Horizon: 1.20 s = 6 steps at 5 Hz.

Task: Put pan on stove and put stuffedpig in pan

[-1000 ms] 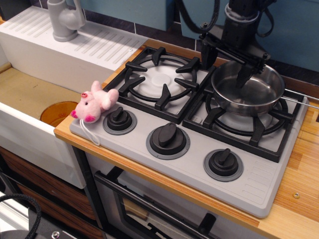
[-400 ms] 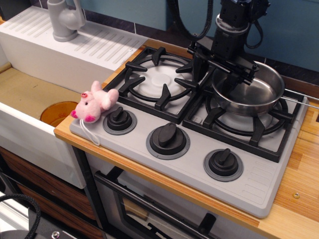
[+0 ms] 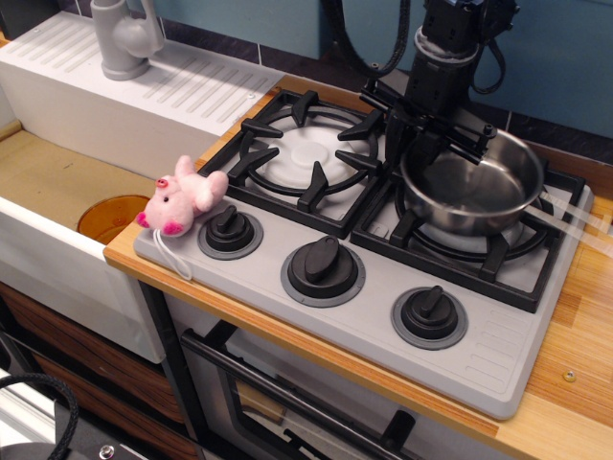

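Sitting on the right-hand burner grate of the stove [image 3: 364, 316], the pan [image 3: 471, 192] is shiny steel with straight sides, and its thin wire handle [image 3: 567, 216] runs out to the right over the wooden counter [image 3: 575, 383], looking blurred. The black hand [image 3: 433, 144] comes down from above at the pan's back-left rim; its fingers reach to the rim and into the bowl, but whether they are apart, together or clamped on the rim cannot be told from this view. The left burner grate [image 3: 306, 153] is bare. Three black knobs stand in a row along the stove's front edge. The stuffedpig [image 3: 182, 198], pale pink with darker pink ears, lies at the stove's front-left corner, just beside and touching the leftmost knob [image 3: 230, 230], well apart from the pan. Its white string loop [image 3: 175, 259] trails forward over the stove's edge. To the left of the stove is a white sink [image 3: 57, 249] with a ribbed drainboard [image 3: 144, 86] behind it and a grey faucet [image 3: 124, 38] at the back. An orange round piece [image 3: 110, 216] shows in the sink basin, near the pig.
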{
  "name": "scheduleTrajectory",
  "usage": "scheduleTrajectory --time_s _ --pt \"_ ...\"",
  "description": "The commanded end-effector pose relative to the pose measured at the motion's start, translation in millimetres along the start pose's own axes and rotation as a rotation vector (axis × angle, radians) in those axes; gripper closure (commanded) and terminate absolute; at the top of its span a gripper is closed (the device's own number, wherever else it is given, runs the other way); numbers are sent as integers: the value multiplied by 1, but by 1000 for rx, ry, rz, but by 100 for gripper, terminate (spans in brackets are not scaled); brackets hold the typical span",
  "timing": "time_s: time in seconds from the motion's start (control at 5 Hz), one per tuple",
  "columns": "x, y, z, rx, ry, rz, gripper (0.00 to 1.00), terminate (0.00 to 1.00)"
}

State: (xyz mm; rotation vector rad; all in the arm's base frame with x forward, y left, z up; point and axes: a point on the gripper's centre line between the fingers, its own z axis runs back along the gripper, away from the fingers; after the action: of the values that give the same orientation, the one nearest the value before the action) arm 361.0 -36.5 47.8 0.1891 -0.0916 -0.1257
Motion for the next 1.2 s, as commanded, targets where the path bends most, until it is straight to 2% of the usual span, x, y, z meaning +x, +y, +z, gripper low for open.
scheduleTrajectory --time_s 0.0,0.4,0.8,1.0 --pt "9 6 47 -6 -58 3 100 0" --pt "1 35 91 47 9 -31 100 0" --pt "10 87 107 87 8 -107 100 0" --pt "8 107 107 93 16 -133 100 0"
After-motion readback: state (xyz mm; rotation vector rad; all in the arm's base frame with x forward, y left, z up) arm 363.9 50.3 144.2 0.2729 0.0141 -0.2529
